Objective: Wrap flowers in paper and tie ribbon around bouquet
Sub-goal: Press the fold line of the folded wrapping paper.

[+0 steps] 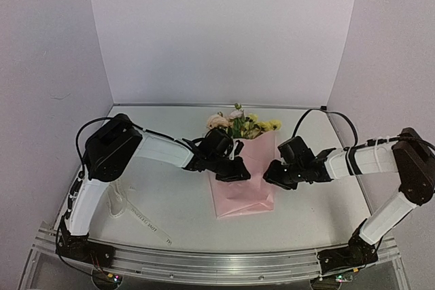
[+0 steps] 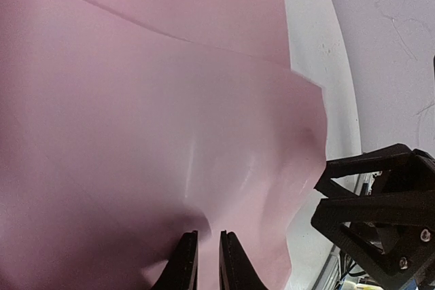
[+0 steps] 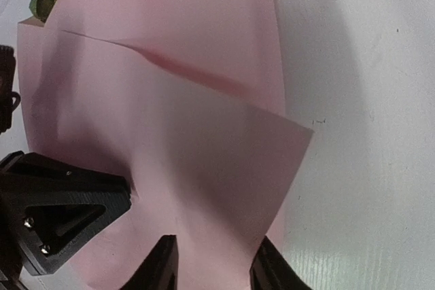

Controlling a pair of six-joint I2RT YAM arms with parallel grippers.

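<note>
Table (image 1: 306, 216): ribbon (image 1: 146, 224) (overhead only); wrists show paper (image 2: 136, 134).

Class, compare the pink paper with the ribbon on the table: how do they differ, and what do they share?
The paper is a broad pink sheet; the ribbon is a narrow whitish strip. The paper is folded around the flowers; the ribbon lies loose apart from them, wrapping nothing. Both rest on the table.
</note>
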